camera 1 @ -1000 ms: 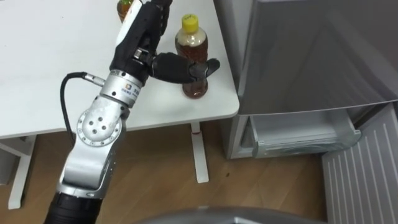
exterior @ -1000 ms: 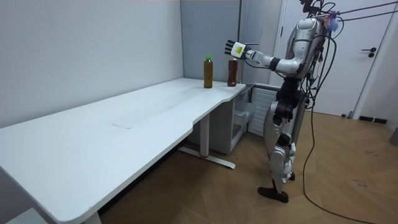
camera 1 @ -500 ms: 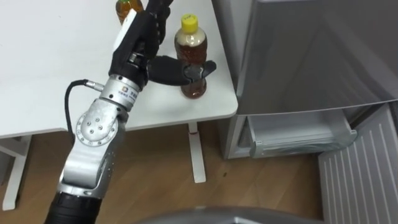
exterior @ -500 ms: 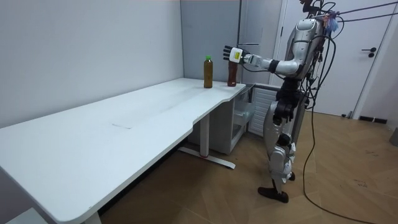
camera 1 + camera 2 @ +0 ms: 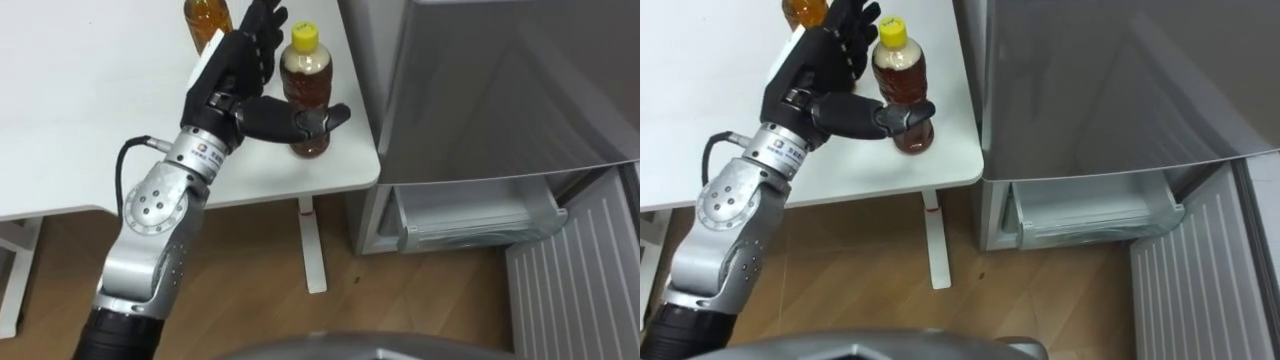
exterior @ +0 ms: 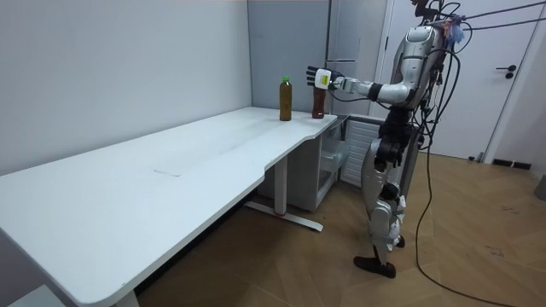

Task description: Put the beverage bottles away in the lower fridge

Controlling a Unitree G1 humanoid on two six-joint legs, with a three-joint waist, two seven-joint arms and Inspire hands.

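The fingers [image 5: 262, 25] of the left hand [image 5: 225, 75] stand straight and spread, pointing toward the top of the frame, just left of the cap and shoulder of the yellow-capped bottle [image 5: 306, 78]. The thumb [image 5: 300, 120] reaches out to the right across the front of the bottle's lower half. The hand is wide open around the bottle with nothing clasped. Whether the thumb actually touches the bottle cannot be told.

The yellow-capped bottle stands upright on the white table [image 5: 80, 120], near the table's right corner, in the upper middle of the frame. It holds a brown drink. A second bottle [image 5: 205, 15] of amber drink stands upright further back on the table, at the top edge of the frame, left of the fingers and apart from the first bottle.

To the right of the table is the grey fridge [image 5: 500, 90]. Its lower compartment [image 5: 480, 215] is open in the right middle of the frame, and the ribbed inside of its door [image 5: 570, 290] shows at the lower right.

In the room view the robot stands upright at the table's far end, its left arm stretched out level toward the two bottles.
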